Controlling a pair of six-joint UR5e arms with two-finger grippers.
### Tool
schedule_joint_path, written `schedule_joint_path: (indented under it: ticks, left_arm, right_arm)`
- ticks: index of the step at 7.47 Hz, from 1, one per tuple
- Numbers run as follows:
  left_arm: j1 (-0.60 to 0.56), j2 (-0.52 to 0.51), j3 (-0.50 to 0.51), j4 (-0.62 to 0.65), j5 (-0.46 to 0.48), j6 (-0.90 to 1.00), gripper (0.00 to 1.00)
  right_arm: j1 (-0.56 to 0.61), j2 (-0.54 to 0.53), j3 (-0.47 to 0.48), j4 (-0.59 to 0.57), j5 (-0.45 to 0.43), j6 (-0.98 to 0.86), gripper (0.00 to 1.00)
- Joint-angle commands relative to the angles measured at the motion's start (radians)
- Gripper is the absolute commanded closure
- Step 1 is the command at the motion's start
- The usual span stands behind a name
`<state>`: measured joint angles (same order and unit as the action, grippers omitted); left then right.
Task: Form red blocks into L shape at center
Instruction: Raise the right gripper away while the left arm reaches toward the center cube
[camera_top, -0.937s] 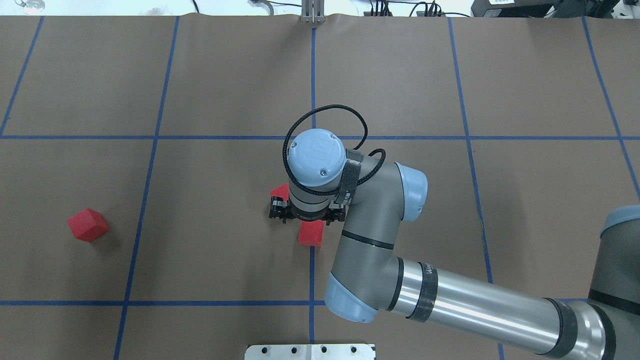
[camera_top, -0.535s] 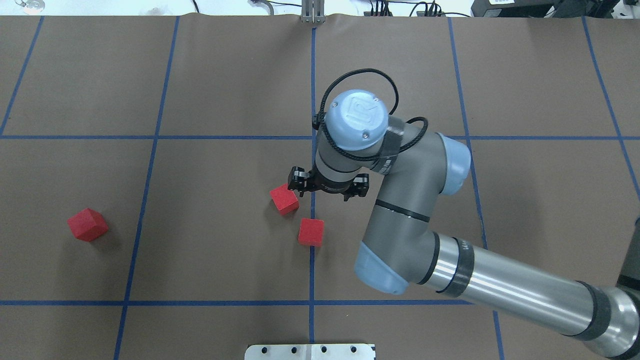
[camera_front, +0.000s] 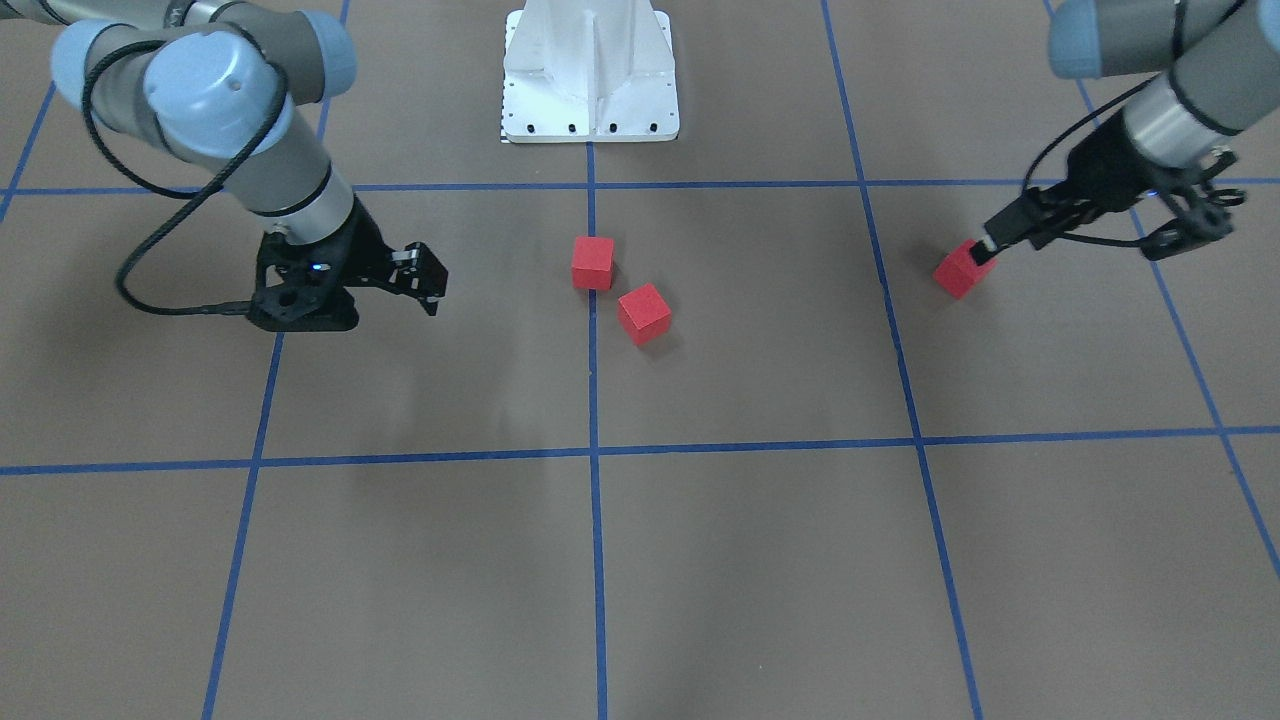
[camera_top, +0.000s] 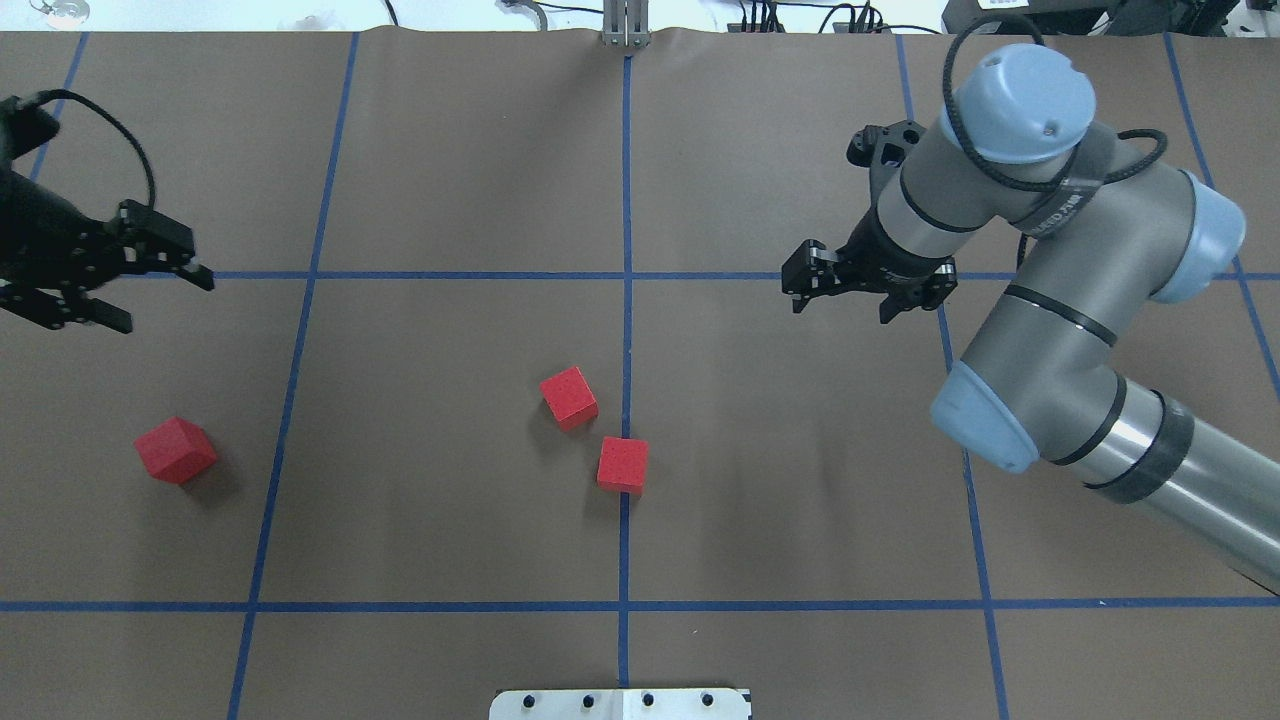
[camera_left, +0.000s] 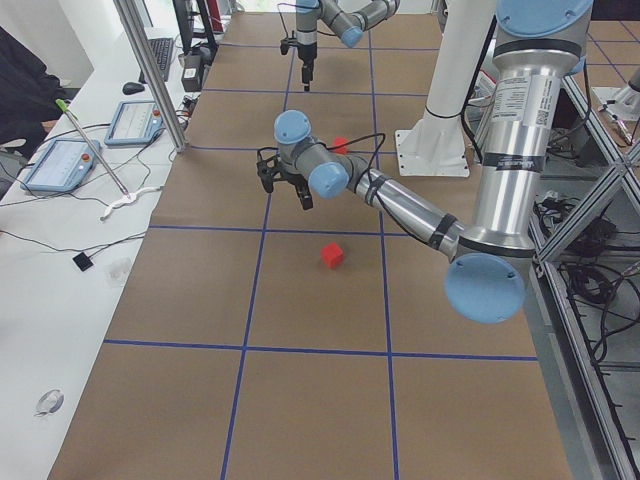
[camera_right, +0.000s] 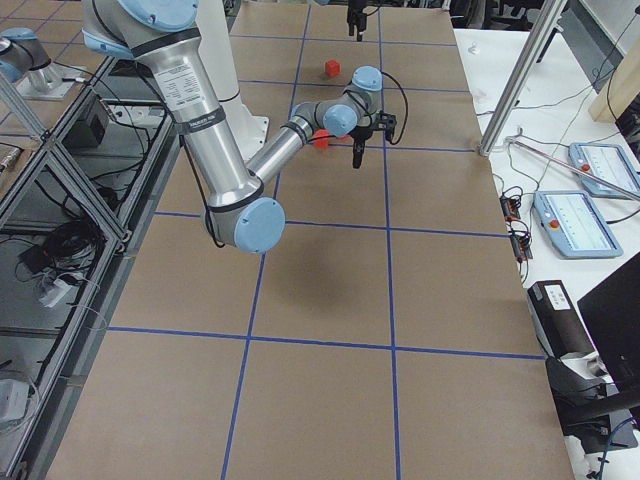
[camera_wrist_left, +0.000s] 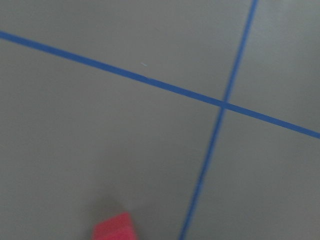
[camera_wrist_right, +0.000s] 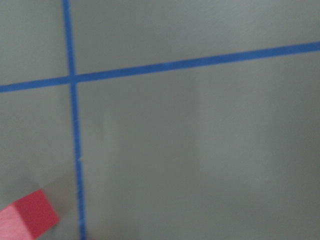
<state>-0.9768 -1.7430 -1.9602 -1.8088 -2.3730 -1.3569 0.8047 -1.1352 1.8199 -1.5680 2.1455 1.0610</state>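
Blue tape (camera_top: 450, 275) is laid in a grid over the brown surface (camera_top: 450, 150). At the far left of the overhead view the left gripper (camera_top: 160, 300) is held over a crossing of the tape, with its fingers spread apart and nothing between them. Nearer the robot than that gripper, and apart from it, the first red block (camera_top: 176, 450) is seen lying alone in the left grid square, turned at an angle to the tape; its top edge is also caught at the bottom of the left wrist view. At the center (camera_top: 690, 420) two more are found: the second red block (camera_top: 569, 397) is set just left of the middle tape line and is rotated, while the third red block (camera_top: 622, 465) is placed squarely on that line, nearer the robot. Their corners are brought near each other, with a narrow gap between them, so no L is formed. Well to the right, the right gripper (camera_top: 845, 298) is held above the surface with its jaws parted and empty.
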Motion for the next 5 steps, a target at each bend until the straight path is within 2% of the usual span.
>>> schedule_joint_path:
  ticks: [1, 2, 3, 5]
  left_arm:
    - [0.258, -0.267, 0.033, 0.172, 0.221, -0.305, 0.0]
    - [0.342, -0.406, 0.114, 0.272, 0.31, -0.368, 0.0]
    - [0.448, -0.465, 0.176, 0.272, 0.428, -0.395, 0.0]
    - [0.478, -0.493, 0.228, 0.247, 0.454, -0.398, 0.0]
  right_arm:
    - [0.112, -0.124, -0.005, 0.0, 0.031, -0.182, 0.0]
    - [0.164, -0.171, -0.02, 0.003, 0.065, -0.282, 0.0]
    - [0.2, -0.217, -0.039, 0.006, 0.083, -0.368, 0.0]
    - [0.221, -0.23, -0.042, 0.006, 0.097, -0.401, 0.0]
